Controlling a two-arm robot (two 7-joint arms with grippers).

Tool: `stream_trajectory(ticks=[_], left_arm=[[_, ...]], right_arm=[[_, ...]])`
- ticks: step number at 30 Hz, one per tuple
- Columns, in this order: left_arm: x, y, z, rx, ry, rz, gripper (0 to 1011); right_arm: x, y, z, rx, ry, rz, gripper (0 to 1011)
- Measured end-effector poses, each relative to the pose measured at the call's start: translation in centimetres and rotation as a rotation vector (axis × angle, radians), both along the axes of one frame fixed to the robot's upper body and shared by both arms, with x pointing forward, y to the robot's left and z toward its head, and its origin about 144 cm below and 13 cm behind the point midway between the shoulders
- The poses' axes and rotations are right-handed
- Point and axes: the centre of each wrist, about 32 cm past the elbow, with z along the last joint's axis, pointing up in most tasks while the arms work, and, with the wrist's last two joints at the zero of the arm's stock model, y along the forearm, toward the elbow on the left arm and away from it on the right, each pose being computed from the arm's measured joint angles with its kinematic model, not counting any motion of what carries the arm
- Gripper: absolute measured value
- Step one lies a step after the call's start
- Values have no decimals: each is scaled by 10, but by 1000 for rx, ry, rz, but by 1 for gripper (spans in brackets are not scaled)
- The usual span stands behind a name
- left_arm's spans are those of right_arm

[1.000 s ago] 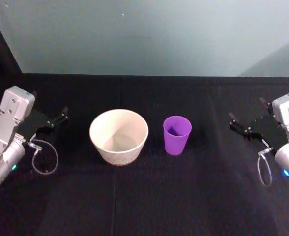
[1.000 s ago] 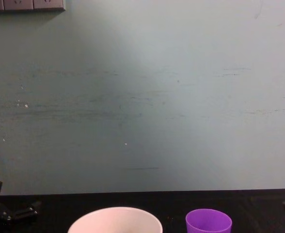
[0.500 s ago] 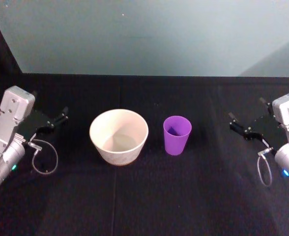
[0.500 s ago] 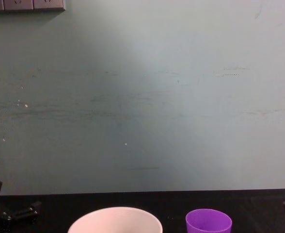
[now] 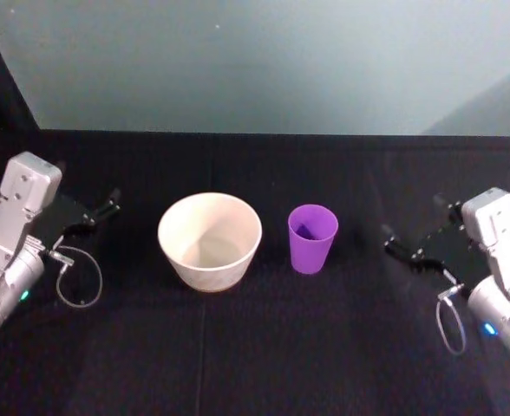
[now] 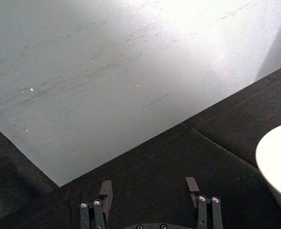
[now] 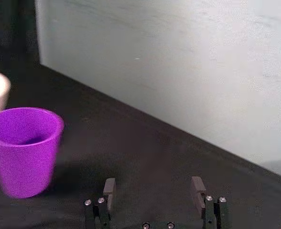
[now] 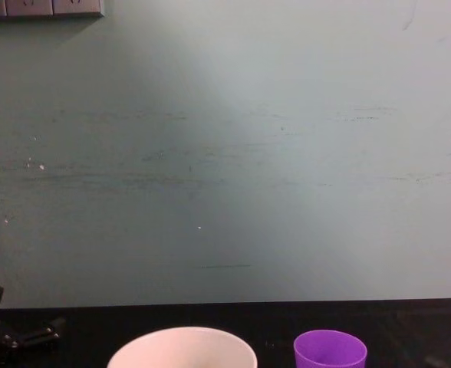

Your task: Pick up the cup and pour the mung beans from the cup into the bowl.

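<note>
Pale teal wall (image 8: 225,153) ran behind everything, with a black cloth-covered surface (image 5: 255,347) in front of it. The bowl (image 5: 209,240) sat upright near the middle of the surface, slightly to the robot's left. Its inside was off-white, and I couldn't make out any contents. The left arm was low at the left edge of the surface. The left gripper (image 6: 149,188) pointed inward toward the bowl but was well apart from it, with its fingers spread and nothing between them. In the left wrist view the bowl's rim just clipped the frame edge. The right arm was at the right side of the surface. The right gripper (image 7: 153,187) was aimed past the cup (image 5: 312,237) and near it but not touching, fingers also spread and holding nothing. The cup stood upright on the surface just to the right of the bowl, with a small gap between them, and its rim sat lower than the bowl's. Its inside read dark, so I couldn't tell what it held. A loose cable loop (image 5: 80,277) hung off the left wrist, and another cable loop (image 5: 450,316) hung off the right wrist. A strip of wall outlets (image 8: 41,8) showed in the top-left corner of the chest view.
</note>
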Motion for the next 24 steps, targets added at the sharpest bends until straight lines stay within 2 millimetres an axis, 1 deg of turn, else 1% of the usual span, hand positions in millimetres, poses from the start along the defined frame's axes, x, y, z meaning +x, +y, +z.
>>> stream_trajectory(ticks=[5,10,19,24], left_arm=[[0,0,0,0,0,0,1000],[0,0,0,0,0,0,1000],[0,0,0,0,0,0,1000],[0,0,0,0,0,0,1000]], right_arm=[[-9,11,-5,33,33,65,1002],[-14,20,-4,59,49,114,1002],[-19,36,-7,117,89,187,1002],[-18,42,-8,142,94,208,1002]])
